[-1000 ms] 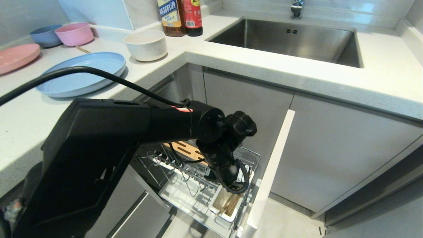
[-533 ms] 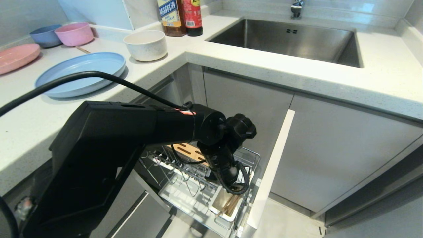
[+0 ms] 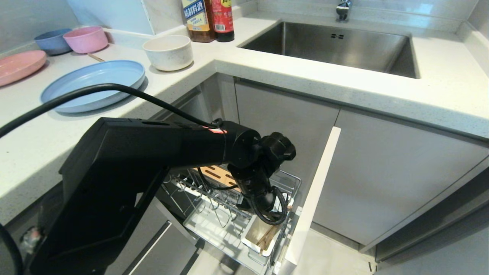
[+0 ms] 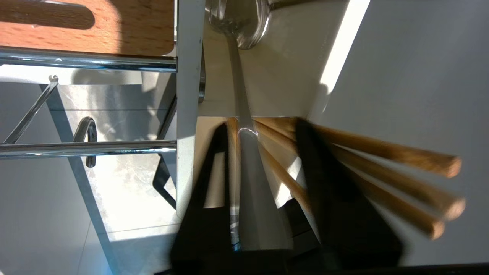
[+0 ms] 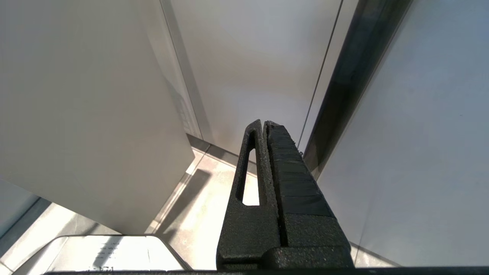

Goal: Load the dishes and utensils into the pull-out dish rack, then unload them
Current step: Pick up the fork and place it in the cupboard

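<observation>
So my left gripper (image 4: 263, 191), jaws parted, straddled the grey metal spoon (image 4: 244, 126) beside light-wood chopsticks (image 4: 382, 152) in the white plastic cup (image 3: 256, 232); the pale blue plate (image 3: 93, 86) and cream bowl (image 3: 168, 51) waited on the surface (image 3: 344, 89); right jaws closed.

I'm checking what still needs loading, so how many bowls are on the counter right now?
3. A cream bowl sits beside the blue plate, near the bottles. A pink bowl and a blue bowl sit together at the counter's far left corner. The arm could hide more.

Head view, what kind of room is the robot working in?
Most likely a home kitchen: a steel sink set in a pale countertop, sauce bottles beside it, and a pull-out dish rack open from the cabinets below.
</observation>
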You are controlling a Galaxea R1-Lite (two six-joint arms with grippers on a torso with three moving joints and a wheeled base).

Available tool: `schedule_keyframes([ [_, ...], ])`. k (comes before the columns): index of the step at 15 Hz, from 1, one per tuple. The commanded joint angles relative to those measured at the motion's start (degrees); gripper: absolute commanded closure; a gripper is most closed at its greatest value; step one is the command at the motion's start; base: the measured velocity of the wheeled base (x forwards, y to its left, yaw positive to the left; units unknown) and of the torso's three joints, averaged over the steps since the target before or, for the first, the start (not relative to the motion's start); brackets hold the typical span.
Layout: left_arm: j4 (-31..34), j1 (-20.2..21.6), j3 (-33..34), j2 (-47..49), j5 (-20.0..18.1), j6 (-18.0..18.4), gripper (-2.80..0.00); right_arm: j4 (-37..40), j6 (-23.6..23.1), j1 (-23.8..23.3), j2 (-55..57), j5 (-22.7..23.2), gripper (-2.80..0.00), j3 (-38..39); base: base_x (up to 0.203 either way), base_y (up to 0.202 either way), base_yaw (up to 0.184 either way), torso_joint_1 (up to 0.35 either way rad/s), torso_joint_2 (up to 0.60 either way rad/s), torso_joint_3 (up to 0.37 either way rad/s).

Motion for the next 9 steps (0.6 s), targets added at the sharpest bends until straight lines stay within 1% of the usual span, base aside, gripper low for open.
schedule_keyframes([
  [1, 0.3, 0.0, 0.0, -0.3, 0.1, -0.2, -2.80, 0.0, 0.0, 0.0, 0.0, 0.0, 0.00, 0.1, 0.000, 0.000, 0.000, 0.000, 0.00, 0.000],
  [6, 0.4, -0.1, 0.0, -2.4, 0.4, -0.3, -2.80, 0.0, 0.0, 0.0, 0.0, 0.0, 0.00, 0.1, 0.000, 0.000, 0.000, 0.000, 0.00, 0.000],
  [9, 0.7, -0.1, 0.1, -4.4, 3.6, -0.6, -2.80, 0.0, 0.0, 0.0, 0.0, 0.0, 0.00, 0.1, 0.000, 0.000, 0.000, 0.000, 0.00, 0.000],
])
